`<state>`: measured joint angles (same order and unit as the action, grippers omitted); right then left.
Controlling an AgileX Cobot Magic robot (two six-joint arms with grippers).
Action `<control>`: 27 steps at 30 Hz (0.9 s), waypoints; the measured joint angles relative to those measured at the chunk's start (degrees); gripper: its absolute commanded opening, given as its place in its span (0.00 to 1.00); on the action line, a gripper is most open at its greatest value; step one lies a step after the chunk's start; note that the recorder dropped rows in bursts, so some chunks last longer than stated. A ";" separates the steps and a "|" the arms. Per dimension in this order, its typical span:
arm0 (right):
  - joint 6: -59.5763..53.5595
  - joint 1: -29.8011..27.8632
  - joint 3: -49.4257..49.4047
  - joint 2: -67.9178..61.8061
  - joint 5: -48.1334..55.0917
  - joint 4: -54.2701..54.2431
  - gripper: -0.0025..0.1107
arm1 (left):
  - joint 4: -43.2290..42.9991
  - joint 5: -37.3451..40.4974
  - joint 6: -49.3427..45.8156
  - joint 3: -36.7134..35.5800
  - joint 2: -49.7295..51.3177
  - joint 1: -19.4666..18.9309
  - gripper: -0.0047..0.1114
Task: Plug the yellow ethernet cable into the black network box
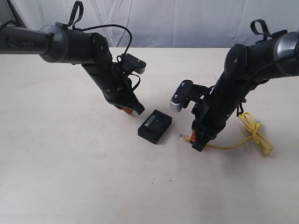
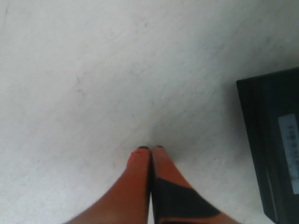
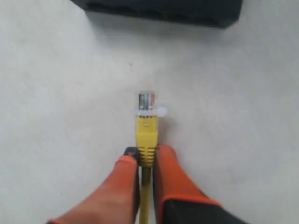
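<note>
Pale beige tabletop (image 1: 70, 186), with a white cloth backdrop (image 1: 187, 23) behind it.

The black network box (image 1: 155, 126) is small, flat, matte and rectangular, with a pale label strip on its top face. It lies flat on the table between the two arms.

The yellow ethernet cable (image 1: 254, 133) is a thin, bright-yellow cord. Its knotted loop lies well apart from the box, beyond the right arm, and one run leads back toward the box. That run ends in a clear plug (image 3: 146, 101) behind a yellow boot. The plug points at the box's side, near it but apart, with bare table between.

The right gripper (image 3: 145, 156) has its orange fingers closed on the boot, one on each side, holding the cable.

The left gripper (image 2: 150, 150) has its fingers pressed together and holds nothing. Its tips are low, just beside the box on the side away from the cable. Contact with the table cannot be told.
</note>
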<state>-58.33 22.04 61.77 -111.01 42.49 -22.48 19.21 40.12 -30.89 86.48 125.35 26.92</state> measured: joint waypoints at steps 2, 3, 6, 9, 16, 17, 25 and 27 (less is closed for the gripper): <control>4.14 0.00 0.52 0.00 1.62 2.72 0.01 | 0.00 0.00 -0.05 0.00 0.00 0.00 0.04; 5.79 0.00 0.80 0.00 2.24 3.06 0.01 | 0.00 0.00 -0.15 0.00 0.00 0.00 0.04; 9.22 0.24 2.51 0.00 3.28 3.00 0.01 | 0.26 0.00 -0.15 0.00 0.00 0.00 0.04; 11.01 0.26 5.20 -0.34 6.11 2.76 0.01 | 0.50 0.00 -0.15 0.00 0.00 0.00 0.04; 11.69 0.50 9.26 -3.00 10.10 2.97 0.01 | 0.90 5.35 -0.48 4.38 2.40 -1.32 0.04; 11.80 0.66 9.26 -3.37 10.10 3.13 0.01 | 0.90 6.14 -0.99 5.04 2.93 -1.61 0.04; 11.84 2.06 9.73 -4.66 6.55 4.15 0.01 | 6.15 9.43 -7.83 7.17 5.24 -2.32 0.04; 11.84 2.06 9.73 -4.66 6.01 4.15 0.01 | 9.00 9.43 -9.13 7.32 5.67 -2.32 0.04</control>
<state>-46.49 24.10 71.50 -115.68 48.50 -18.33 28.21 49.54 -40.02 93.80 131.02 24.60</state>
